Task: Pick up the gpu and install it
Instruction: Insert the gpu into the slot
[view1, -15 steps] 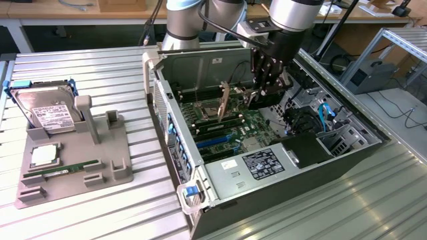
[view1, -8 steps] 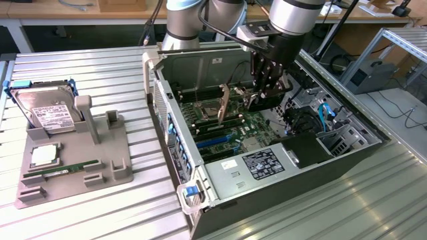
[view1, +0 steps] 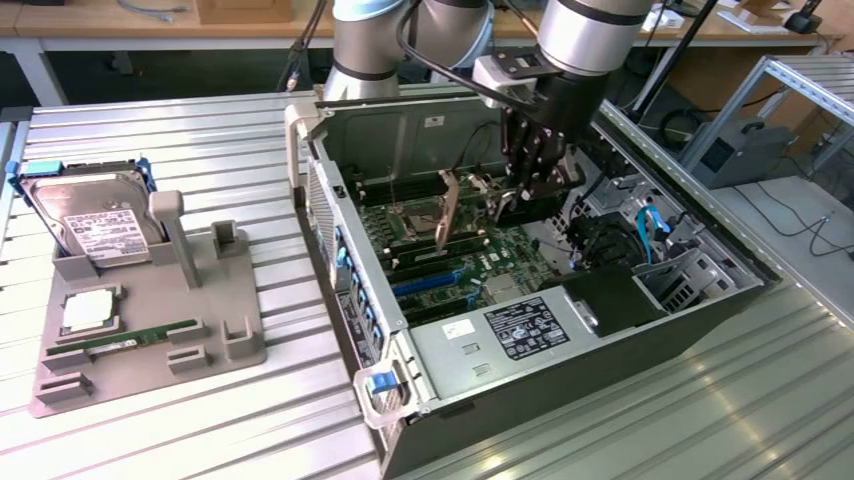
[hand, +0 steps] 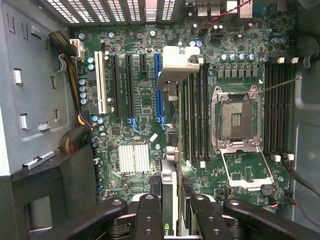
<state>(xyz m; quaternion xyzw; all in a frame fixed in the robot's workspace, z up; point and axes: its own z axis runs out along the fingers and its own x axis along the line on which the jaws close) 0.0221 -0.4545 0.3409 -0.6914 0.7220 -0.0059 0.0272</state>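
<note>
The gpu (view1: 457, 205) is a thin tan-brown card held on edge inside the open computer case (view1: 561, 330). My gripper (view1: 518, 200) reaches down into the case and is shut on the card's end. In the wrist view the gpu (hand: 170, 165) runs edge-on out from between my two black fingers (hand: 149, 217), and its silvery metal end (hand: 176, 64) points toward the case's slotted rear wall. The card hangs above the green motherboard (hand: 145, 100), between the blue slot (hand: 157, 85) and the black memory slots (hand: 197, 115).
The open CPU socket (hand: 237, 117) lies beside the memory slots. A black shroud (hand: 75, 190) and cable bundles line one case wall. On the exterior view's left, a grey stand (view1: 227, 340) holds a silver hard drive (view1: 94, 225) and a green memory stick (view1: 127, 340).
</note>
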